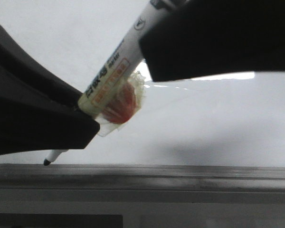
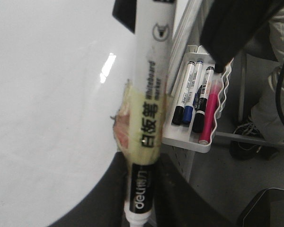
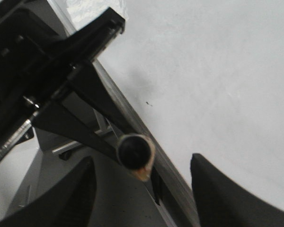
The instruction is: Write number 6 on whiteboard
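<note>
A: Where's the board?
B: The whiteboard (image 1: 204, 128) fills the upper front view, pale and glossy, with a bright strip of reflected light. Its dark frame (image 1: 180, 178) runs along the bottom edge.

A: Any 6 on it?
B: None visible. In the right wrist view the board (image 3: 217, 71) shows only a tiny black dash (image 3: 148, 103).

A: And the marker?
B: The marker (image 1: 111, 76) is tilted, tip (image 1: 47, 162) down and just above the frame, close to the board. I can't tell whether it touches the surface. A wad of yellowish tape with red showing through (image 1: 126, 102) is wrapped round the barrel.

A: Who holds it?
B: The left gripper (image 2: 141, 189). Its dark fingers (image 1: 38, 118) pinch the lower barrel on both sides in the left wrist view.

A: The right one?
B: The right gripper (image 3: 142, 189) has its fingers (image 3: 222, 198) spread wide apart, with the marker's butt end (image 3: 134, 152) seen between them, touching neither.

A: Anything else?
B: A white tray (image 2: 199, 142) beside the board, holding black, blue and pink markers (image 2: 194, 94).
</note>
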You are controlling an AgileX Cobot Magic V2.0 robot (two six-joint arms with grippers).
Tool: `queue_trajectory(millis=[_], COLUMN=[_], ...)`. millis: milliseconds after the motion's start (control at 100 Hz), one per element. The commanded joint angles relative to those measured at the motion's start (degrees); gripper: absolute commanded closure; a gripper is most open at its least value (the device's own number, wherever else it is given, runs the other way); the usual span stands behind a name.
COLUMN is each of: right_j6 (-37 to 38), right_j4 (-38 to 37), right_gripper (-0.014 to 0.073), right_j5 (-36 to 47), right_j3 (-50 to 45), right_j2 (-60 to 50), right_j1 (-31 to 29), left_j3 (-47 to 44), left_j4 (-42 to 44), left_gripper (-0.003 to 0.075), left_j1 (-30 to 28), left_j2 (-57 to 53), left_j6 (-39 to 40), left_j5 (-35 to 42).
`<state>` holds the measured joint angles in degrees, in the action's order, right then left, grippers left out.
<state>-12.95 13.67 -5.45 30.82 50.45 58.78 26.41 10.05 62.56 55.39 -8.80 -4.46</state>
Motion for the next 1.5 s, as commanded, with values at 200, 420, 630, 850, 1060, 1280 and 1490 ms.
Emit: queue_trajectory(millis=[200,420,630,850,1060,1280,1490], right_j6=[-0.66,-0.54,-0.54,-0.54,-0.54,-0.54,-0.54], right_j4=[4.08,7.13,7.52,9.35,10.58,10.89,10.76], right_gripper=[0.0298,0.0654,0.0655,0.0655,0.0655,0.0655,0.0655], right_j5=[5.45,6.23,7.65,7.39,6.03,3.33,-1.70], right_j3=[4.97,4.97,4.97,4.97,4.97,6.29,12.87], right_j2=[6.50,7.77,7.77,7.66,5.89,3.27,4.98], right_j1=[1.69,1.69,1.69,0.99,-3.03,-8.54,-14.75], left_j3=[2.03,2.03,2.03,3.23,4.24,4.24,4.11], left_j4=[-0.11,-1.38,-1.38,-5.43,-5.29,-5.29,-7.49], left_gripper=[0.0739,0.0739,0.0606,0.0294,0.0399,0.0416,0.0416], left_j1=[0.47,0.47,0.47,-0.12,-5.17,-15.23,-23.22], left_j2=[-0.65,-0.65,-0.76,-6.16,-20.48,-29.66,-29.95], left_j6=[0.16,0.16,0.16,0.16,4.57,6.68,6.68], left_j5=[4.46,4.46,4.46,-0.20,-9.14,-10.65,-10.25])
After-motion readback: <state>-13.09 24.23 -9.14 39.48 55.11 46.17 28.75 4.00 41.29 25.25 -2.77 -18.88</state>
